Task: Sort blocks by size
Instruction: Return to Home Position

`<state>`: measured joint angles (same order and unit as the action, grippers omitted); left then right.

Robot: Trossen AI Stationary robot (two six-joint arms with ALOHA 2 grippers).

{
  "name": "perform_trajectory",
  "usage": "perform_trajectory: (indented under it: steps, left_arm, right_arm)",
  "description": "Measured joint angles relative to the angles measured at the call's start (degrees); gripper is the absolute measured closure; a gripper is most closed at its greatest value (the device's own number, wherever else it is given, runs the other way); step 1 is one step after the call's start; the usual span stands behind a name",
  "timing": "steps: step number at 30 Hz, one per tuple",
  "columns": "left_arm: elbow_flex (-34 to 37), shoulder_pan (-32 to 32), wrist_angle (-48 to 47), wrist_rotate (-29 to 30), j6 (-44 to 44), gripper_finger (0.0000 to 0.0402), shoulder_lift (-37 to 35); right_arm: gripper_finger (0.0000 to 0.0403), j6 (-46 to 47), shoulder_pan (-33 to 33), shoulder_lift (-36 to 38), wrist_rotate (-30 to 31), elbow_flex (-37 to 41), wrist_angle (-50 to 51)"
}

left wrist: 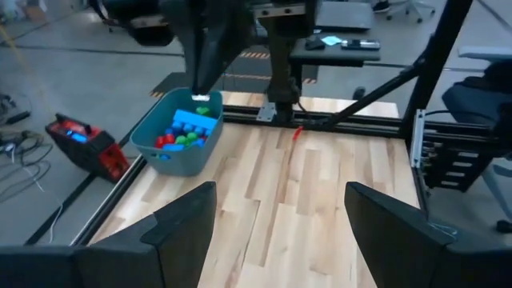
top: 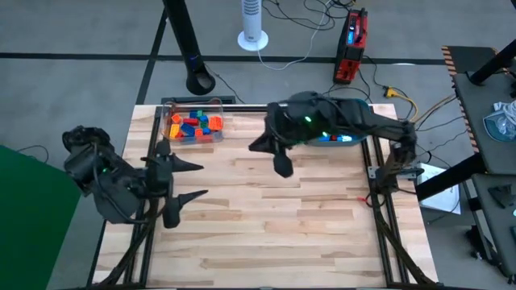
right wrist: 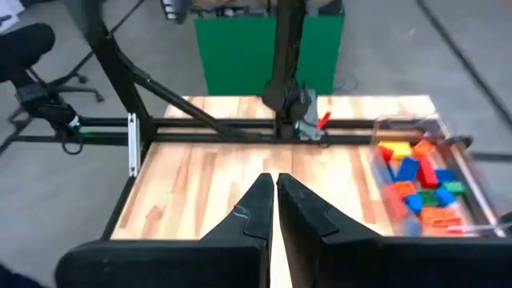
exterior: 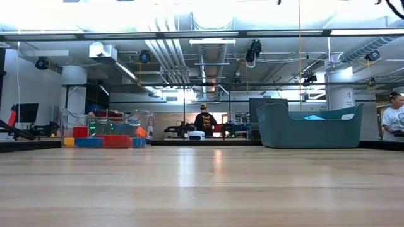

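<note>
High view had the blocks (top: 193, 125) lying in 2 containers. A heap of orange, blue, red and green ones filled the clear box (top: 219, 113) at the upper left of the surface (top: 266, 234). Blue, red and green ones sat in the teal tub (left wrist: 172, 156) at the upper right, mostly hidden under the right arm. No block showed loose on the wood. The left gripper (top: 192, 181) hung at the left edge, fingers spread wide and empty. The right gripper (right wrist: 274, 182) sat above the upper middle, fingers pressed almost together on nothing. Sorting looked finished, so the step in hand was likely the retreat to rest. The next move would call for drawing the right arm back toward its base on the right, lifting clear of the tub's rim.
</note>
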<state>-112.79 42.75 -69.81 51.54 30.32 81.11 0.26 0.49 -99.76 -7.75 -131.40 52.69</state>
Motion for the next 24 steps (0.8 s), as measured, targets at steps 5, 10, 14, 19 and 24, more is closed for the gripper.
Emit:
perform_trajectory:
  steps: [5,10,14,19,24]
  left_arm:
    - [0.2,0.4,1.5,-0.1,-2.7,0.0139,-0.5]
    - [5.3,0.5,6.2,0.1,-7.8,0.0139,-1.2]
    - [14.9,0.0,16.5,0.1,-13.7,0.0139,-5.2]
    - [31.8,-0.8,38.2,-2.9,-20.7,0.0139,-14.5]
    - [49.5,-5.0,62.6,-11.8,-28.4,0.0139,-24.3]
  right_arm:
    - [0.0390,-0.9,4.9,5.6,8.8,9.0,-8.4]
    - [0.0390,-4.0,7.6,12.4,10.9,23.2,-23.1]
    - [0.0390,-6.2,6.7,18.1,10.5,35.6,-38.1]
    - [0.0390,-6.1,6.6,27.0,10.8,49.6,-49.4]
    - [0.0390,-4.3,5.8,35.9,10.8,61.1,-52.6]
